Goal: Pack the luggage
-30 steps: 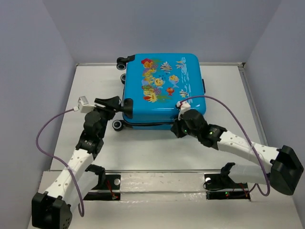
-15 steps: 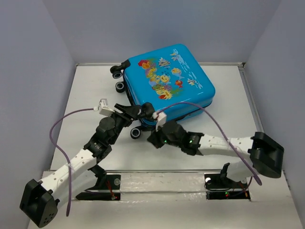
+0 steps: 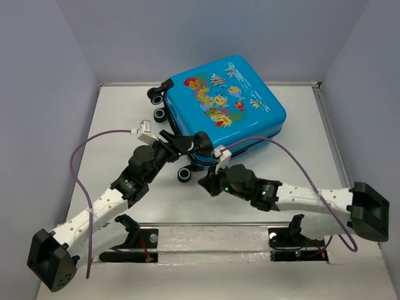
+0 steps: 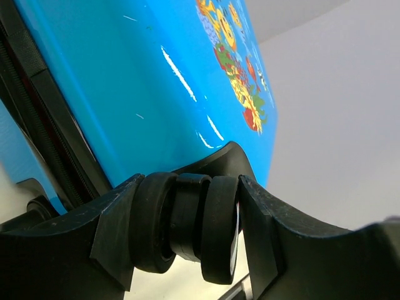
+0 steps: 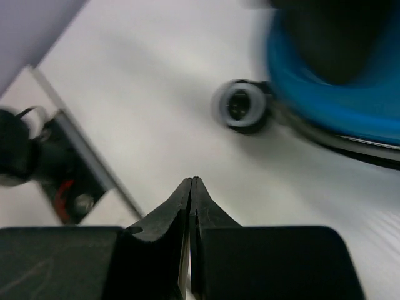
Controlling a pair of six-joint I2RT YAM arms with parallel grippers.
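Left arm is reaching forward and to the right from its base, elbow low over the table (image 3: 119,119), wrist angling toward the luggage. Left gripper (image 3: 191,145) is grasping one wheel (image 4: 159,231) at the near corner of the luggage (image 3: 225,109). In the wrist view the black fingers (image 4: 115,228) are sitting on either side of that twin wheel, pressing against its outer faces. Cannot tell whether that corner is lifting off the table.

Luggage is lying closed at centre-far of the table, printed face up. It is sitting skewed to the table edges. Wheeled end is pointing left and toward the arms, and the opposite end is pointing right and toward the back wall, so the long axis is running near-left to far-right. The shell is showing bright blue and glossy, with cartoon fish and coral in yellow, red and green. A black zip band (image 4: 37,125) is running round the side. Two wheels are showing at the far-left corner, and another black-and-white wheel (image 3: 185,174) is sitting at the near edge, just beside the gripped one.

Right arm is stretching low across the table from the right, forearm nearly level, wrist ending just below the near corner. Right gripper (image 3: 205,184) is clenched, fingers (image 5: 169,215) meeting tip to tip on nothing, hanging over bare table near the blurred wheel (image 5: 240,106) and apart from it.
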